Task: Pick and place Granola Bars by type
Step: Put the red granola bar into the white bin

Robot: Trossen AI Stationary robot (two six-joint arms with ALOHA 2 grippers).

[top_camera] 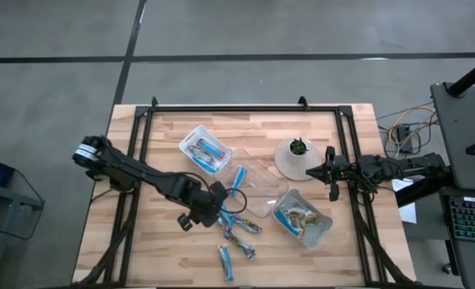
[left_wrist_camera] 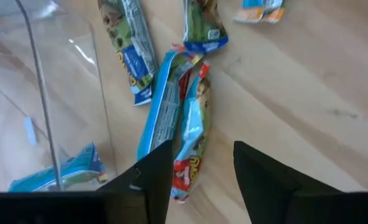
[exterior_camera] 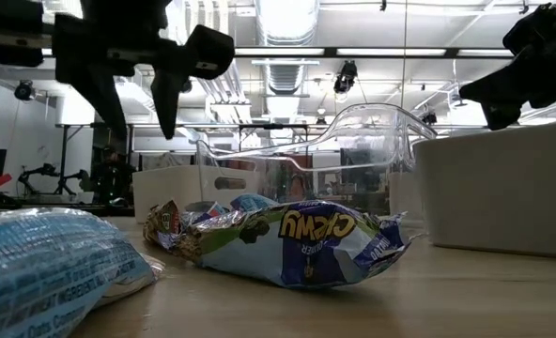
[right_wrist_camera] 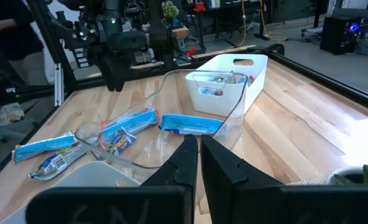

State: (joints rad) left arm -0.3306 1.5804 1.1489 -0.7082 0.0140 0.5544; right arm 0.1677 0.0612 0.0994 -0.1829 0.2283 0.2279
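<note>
The left hand (top_camera: 213, 210) hangs over the bench (top_camera: 165, 265) near its middle, fingers (left_wrist_camera: 153, 180) parted with nothing between them, directly above a red-and-blue bar (left_wrist_camera: 193, 140) in a loose pile of bars (top_camera: 241, 229); from the bench centre that pile lies toward six o'clock, with one blue bar (top_camera: 226, 262) farther out the same way; a clear tray (top_camera: 257, 189) sits at the centre holding a blue bar (top_camera: 238, 178); a white bin (top_camera: 206, 150) at ten o'clock holds blue bars; another bin (top_camera: 303, 217) at four o'clock holds greenish ones; the right hand (top_camera: 331, 183) waits at three o'clock beside a round pot (top_camera: 295, 158), fingers (right_wrist_camera: 183, 158) pressed together, empty.
</note>
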